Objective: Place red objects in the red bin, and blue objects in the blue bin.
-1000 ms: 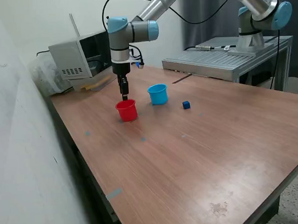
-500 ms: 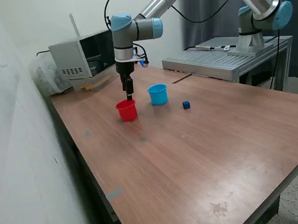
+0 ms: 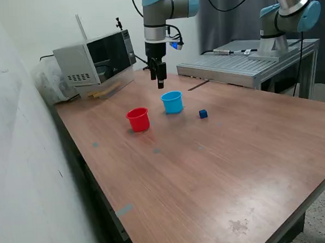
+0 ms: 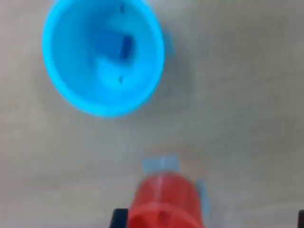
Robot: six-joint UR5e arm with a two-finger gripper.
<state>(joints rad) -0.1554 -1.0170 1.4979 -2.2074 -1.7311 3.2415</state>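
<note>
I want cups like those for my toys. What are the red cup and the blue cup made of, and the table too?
The red cup and blue cup look like smooth plastic: one even bright colour, thin rolled rims, a slight shine. The table looks like wood or wood-look laminate: brown grain streaks and a soft sheen. Which of the two, I cannot tell.

Gripper [image 3: 160,83] hangs high, clear air beneath it. Red cup [image 3: 138,119] and light blue cup [image 3: 172,102] near each other — narrow gap between. Dark blue cube [image 3: 203,114] stands alone, open tabletop [image 3: 219,173] all round. Microwave [image 3: 94,58] blocks the back edge — metal platform [image 3: 241,63] too.
</note>
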